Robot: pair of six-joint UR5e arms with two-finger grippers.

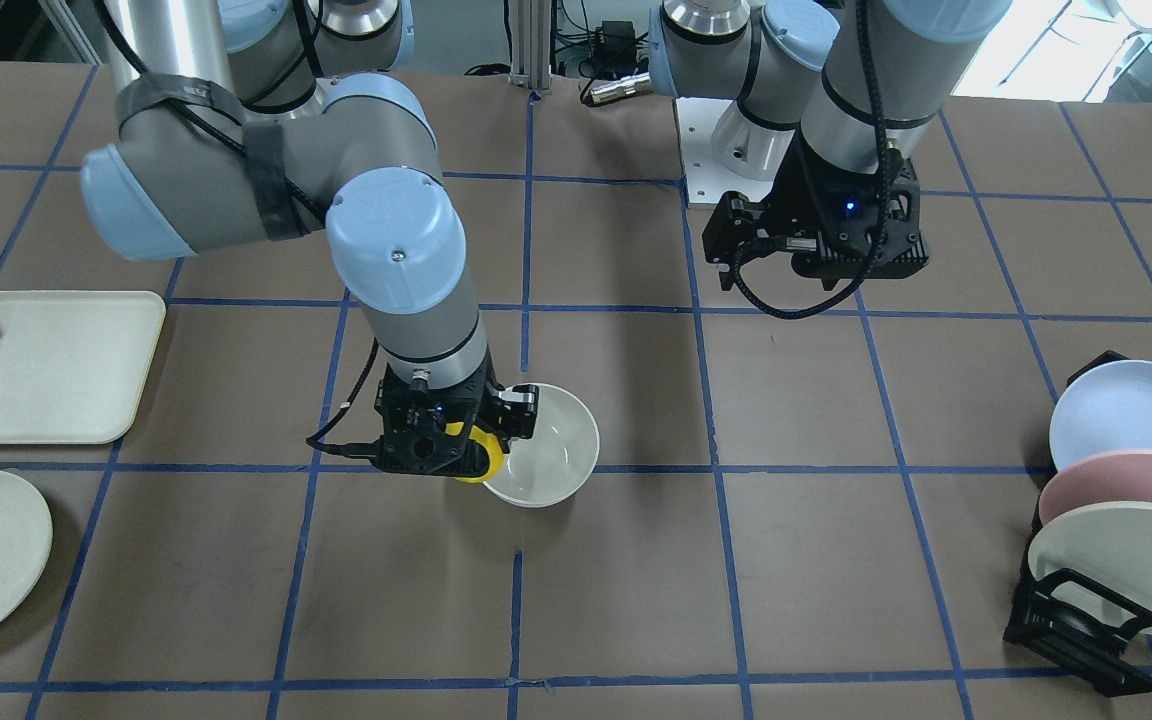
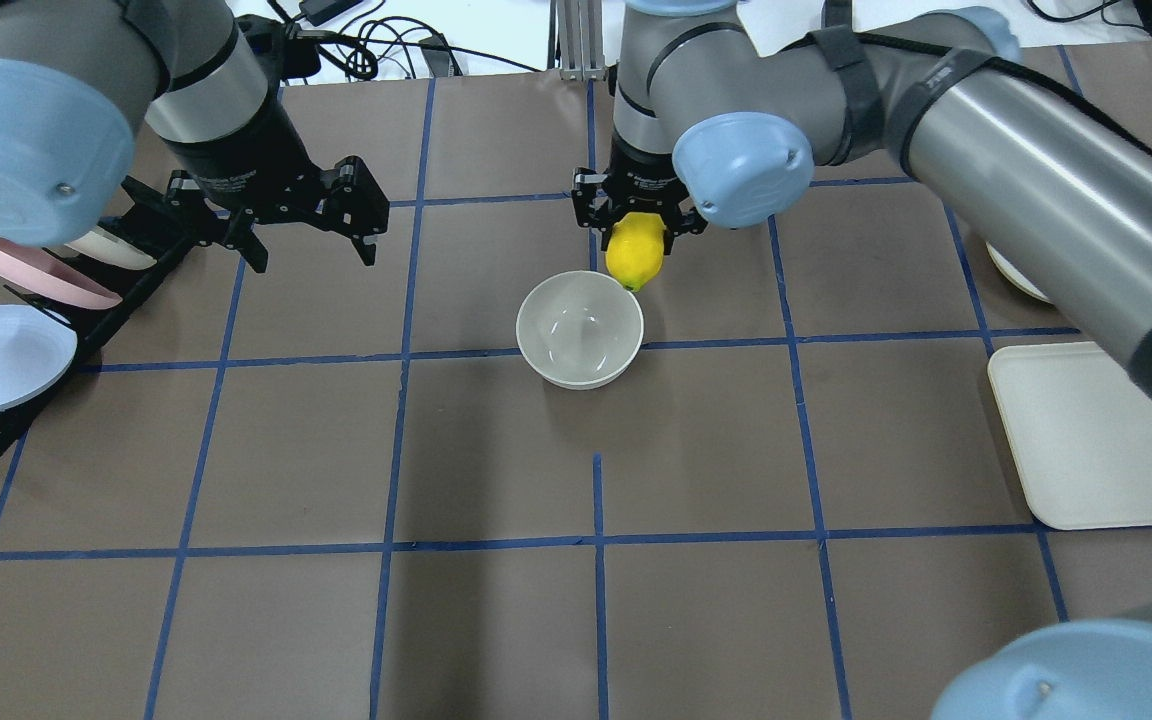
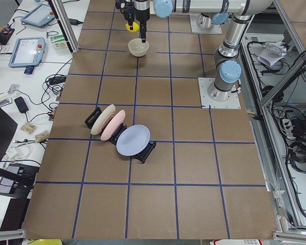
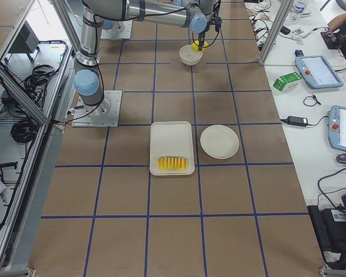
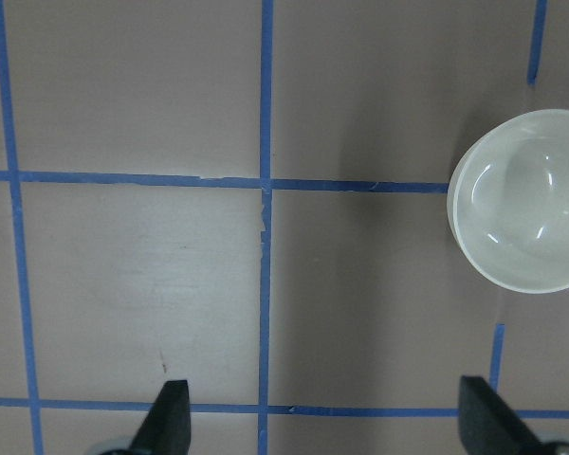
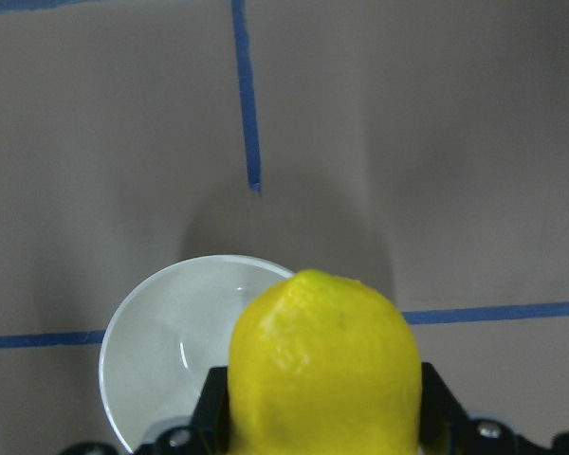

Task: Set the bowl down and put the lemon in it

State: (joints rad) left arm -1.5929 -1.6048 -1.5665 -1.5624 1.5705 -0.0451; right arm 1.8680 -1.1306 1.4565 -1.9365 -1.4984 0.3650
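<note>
At the table's (image 2: 496, 450) middle, the bowl (image 2: 580, 330) stands upright; the right end effector (image 2: 636, 240) pinches the lemon (image 2: 635, 252) over its rim (left end effector (image 2: 314, 258) spread, well apart to the left).

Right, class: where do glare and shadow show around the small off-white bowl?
Left wrist view: bright glints inside the small glossy off-white bowl. Right wrist view: soft shadow on the brown table beyond it; the smooth bright-yellow lemon looms large.
</note>
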